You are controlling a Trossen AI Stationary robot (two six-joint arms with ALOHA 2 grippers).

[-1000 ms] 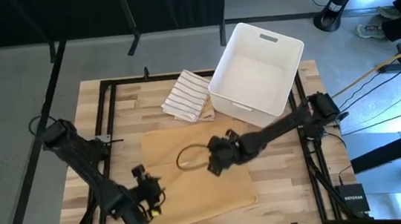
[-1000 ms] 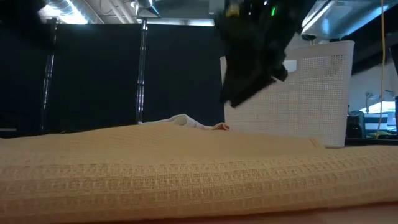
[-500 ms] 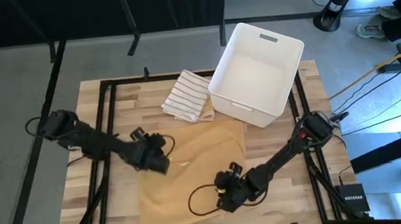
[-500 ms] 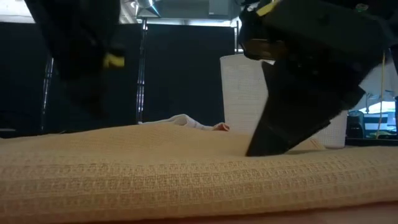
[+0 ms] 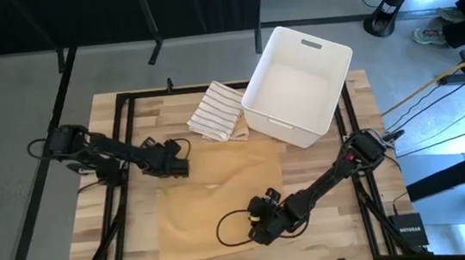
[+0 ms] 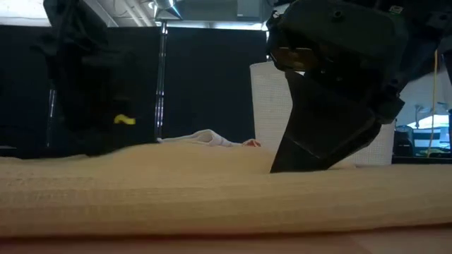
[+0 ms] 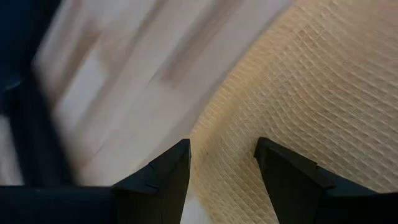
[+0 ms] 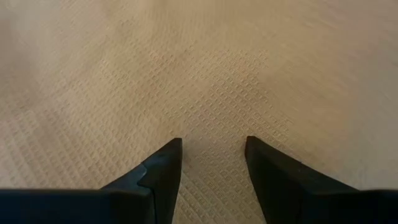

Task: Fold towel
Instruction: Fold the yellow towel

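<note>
Left gripper (image 5: 182,159), fingers apart and empty, sits at the far-left edge of the tan waffle towel (image 5: 222,196) spread on the wooden table (image 5: 326,194), while the right gripper (image 5: 258,225), also spread and empty, presses on its near-right part.

Wooden table (image 5: 372,219) carries tan towel (image 5: 222,192), striped cloth (image 5: 216,111), white bin (image 5: 299,84)
</note>
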